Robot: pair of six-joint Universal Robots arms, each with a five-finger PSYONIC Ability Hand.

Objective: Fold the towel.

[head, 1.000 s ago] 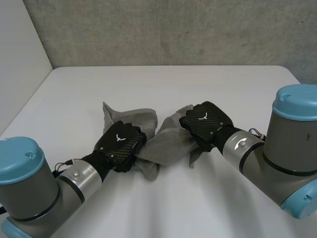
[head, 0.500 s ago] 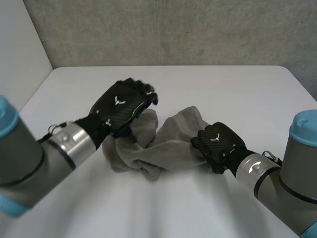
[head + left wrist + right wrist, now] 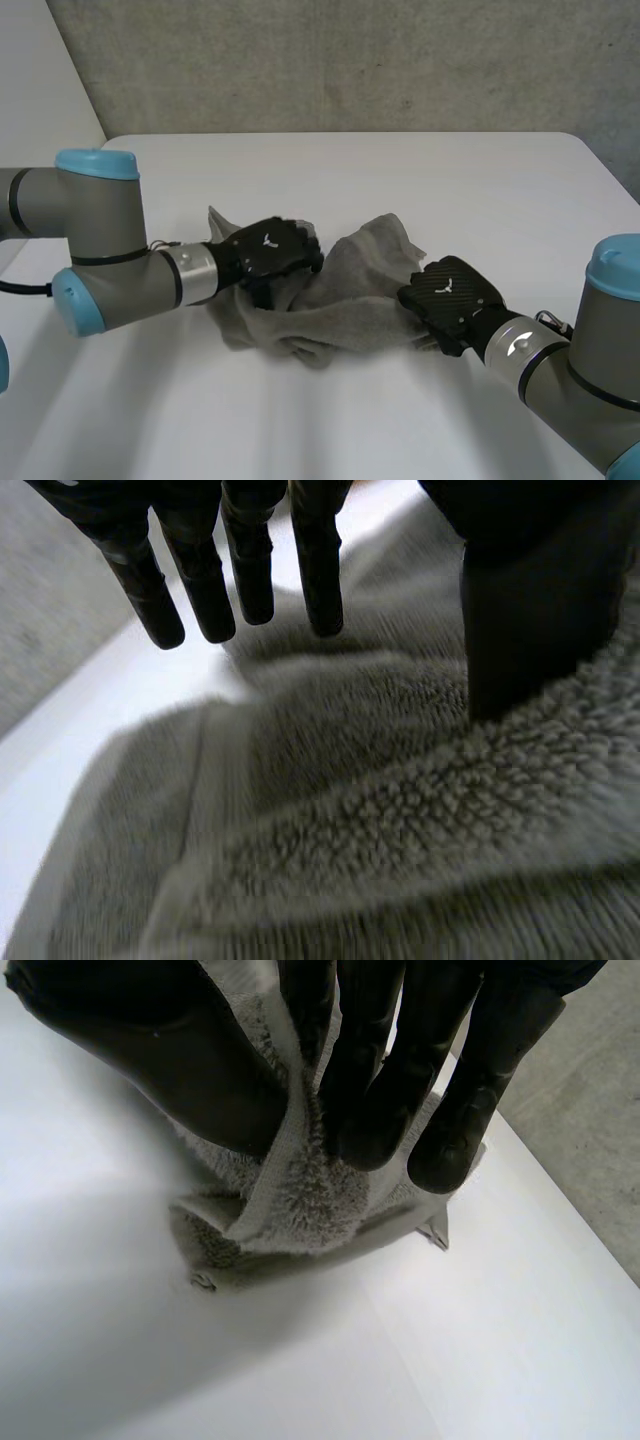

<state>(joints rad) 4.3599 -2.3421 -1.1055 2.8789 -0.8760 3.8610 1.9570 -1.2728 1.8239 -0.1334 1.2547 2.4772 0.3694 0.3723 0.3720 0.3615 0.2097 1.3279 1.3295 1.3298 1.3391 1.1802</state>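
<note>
A grey towel [image 3: 335,300] lies crumpled in the middle of the white table [image 3: 400,170]. My left hand [image 3: 268,250] hovers over the towel's left part. In the left wrist view its fingers [image 3: 235,565] are straight and spread above the pile [image 3: 380,810], holding nothing. My right hand [image 3: 452,296] is at the towel's right edge. In the right wrist view its fingers [image 3: 375,1070] and thumb pinch a fold of the towel [image 3: 300,1190], which hangs bunched below the palm.
A grey wall [image 3: 350,60] stands behind the table's far edge. Bare white table [image 3: 450,1290] lies around the towel on all sides.
My left hand let go of the towel, lifted, then came back down over the left part. My right hand dragged its edge toward the front right.
</note>
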